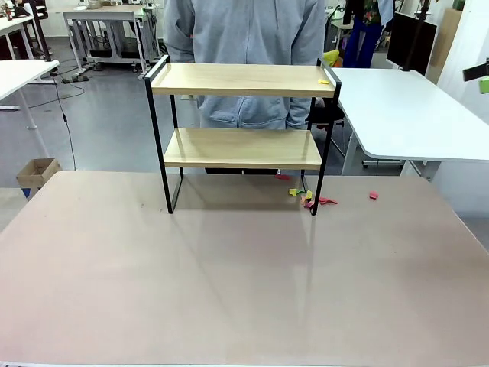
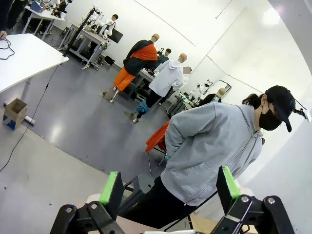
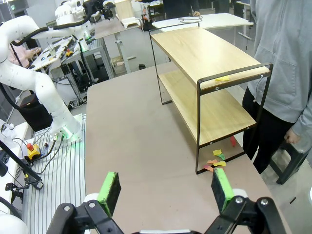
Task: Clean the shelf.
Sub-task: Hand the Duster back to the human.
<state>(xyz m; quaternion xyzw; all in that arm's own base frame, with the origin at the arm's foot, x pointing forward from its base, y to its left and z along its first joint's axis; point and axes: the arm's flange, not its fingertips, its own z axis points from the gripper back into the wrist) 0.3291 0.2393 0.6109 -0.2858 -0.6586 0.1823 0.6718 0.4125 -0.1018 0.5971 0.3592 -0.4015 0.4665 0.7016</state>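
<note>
The shelf (image 1: 241,79) stands at the far middle of the tan table (image 1: 229,290), with two light wooden boards in a black frame. In the right wrist view the shelf (image 3: 209,73) is at the upper right. A yellow paper scrap (image 1: 323,81) lies on the top board's right end, and the scrap (image 3: 222,78) also shows from the right wrist. Several coloured scraps (image 1: 307,197) lie on the table by the shelf's right front leg; these scraps (image 3: 216,161) also show from the right wrist. My left gripper (image 2: 169,187) is open, raised, empty. My right gripper (image 3: 165,187) is open and empty above the table's right side.
A person in a grey hoodie (image 1: 244,38) stands close behind the shelf. A pink scrap (image 1: 373,195) lies apart to the right. A white table (image 1: 405,107) stands at the back right, a cardboard box (image 1: 37,172) on the floor left. My left arm (image 3: 29,73) rises beside the table.
</note>
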